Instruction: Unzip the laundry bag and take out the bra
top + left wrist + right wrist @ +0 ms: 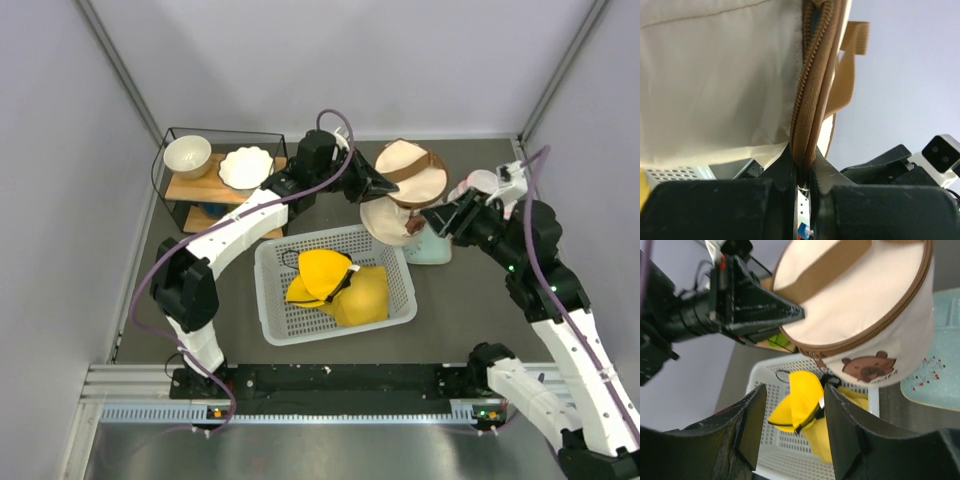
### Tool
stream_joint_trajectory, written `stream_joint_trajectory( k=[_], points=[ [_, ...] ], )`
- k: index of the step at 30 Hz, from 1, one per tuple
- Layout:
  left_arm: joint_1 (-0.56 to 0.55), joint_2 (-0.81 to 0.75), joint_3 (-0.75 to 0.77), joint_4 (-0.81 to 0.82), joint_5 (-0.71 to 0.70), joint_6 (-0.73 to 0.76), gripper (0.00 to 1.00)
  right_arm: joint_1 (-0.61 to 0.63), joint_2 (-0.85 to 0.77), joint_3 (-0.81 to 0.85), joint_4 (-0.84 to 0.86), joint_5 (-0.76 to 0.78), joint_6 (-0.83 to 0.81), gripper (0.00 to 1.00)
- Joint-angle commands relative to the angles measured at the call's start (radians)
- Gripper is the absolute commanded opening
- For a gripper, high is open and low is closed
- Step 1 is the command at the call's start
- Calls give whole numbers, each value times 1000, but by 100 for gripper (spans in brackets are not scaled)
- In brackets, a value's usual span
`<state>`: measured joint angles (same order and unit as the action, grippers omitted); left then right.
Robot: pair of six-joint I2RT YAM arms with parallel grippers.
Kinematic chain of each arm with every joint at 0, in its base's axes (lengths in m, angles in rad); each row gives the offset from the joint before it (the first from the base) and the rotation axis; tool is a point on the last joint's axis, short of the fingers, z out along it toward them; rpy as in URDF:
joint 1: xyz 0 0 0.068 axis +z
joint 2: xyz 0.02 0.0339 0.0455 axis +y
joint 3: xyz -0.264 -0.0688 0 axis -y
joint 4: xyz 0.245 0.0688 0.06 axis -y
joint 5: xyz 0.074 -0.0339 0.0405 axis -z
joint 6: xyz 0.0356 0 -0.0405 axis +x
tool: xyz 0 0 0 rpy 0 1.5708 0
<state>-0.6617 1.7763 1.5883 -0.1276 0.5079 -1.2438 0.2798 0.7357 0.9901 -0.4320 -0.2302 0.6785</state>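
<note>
Count: one laundry bag [408,172], one white basket [272,300], two white bowls [187,155]
Bag place: beyond the basket's far right corner, between both grippers
Bag axis: leaning, strap end facing up
Left gripper [802,172]: arm stretched far, jaws pinched on the bag's brown zipper trim [812,90]
Right gripper [793,395]: arm bent, jaws half apart, empty

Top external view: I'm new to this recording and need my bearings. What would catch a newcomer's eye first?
The cream laundry bag with brown trim sits at the table's far middle, with the left pincer shut on its zipper edge. Just nearer, a bright yellow padded garment lies in a white lattice basket. The right pincer stands open beside the bag.
</note>
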Motion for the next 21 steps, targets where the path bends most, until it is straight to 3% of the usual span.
stream_joint_trajectory(
  k=[1, 4, 10, 21],
  points=[
    [5, -37, 59, 5, -43, 35, 0, 164, 54, 63, -102, 226, -109, 47],
    [7, -44, 53, -4, -63, 35, 0, 257, 125, 131, -160, 404, -134, 45],
    [8, -44, 56, -7, -62, 37, 0, 395, 250, 209, -208, 621, -186, 42],
    [11, -34, 61, 5, -55, 26, 0, 415, 364, 251, -191, 683, -220, 38]
  ],
)
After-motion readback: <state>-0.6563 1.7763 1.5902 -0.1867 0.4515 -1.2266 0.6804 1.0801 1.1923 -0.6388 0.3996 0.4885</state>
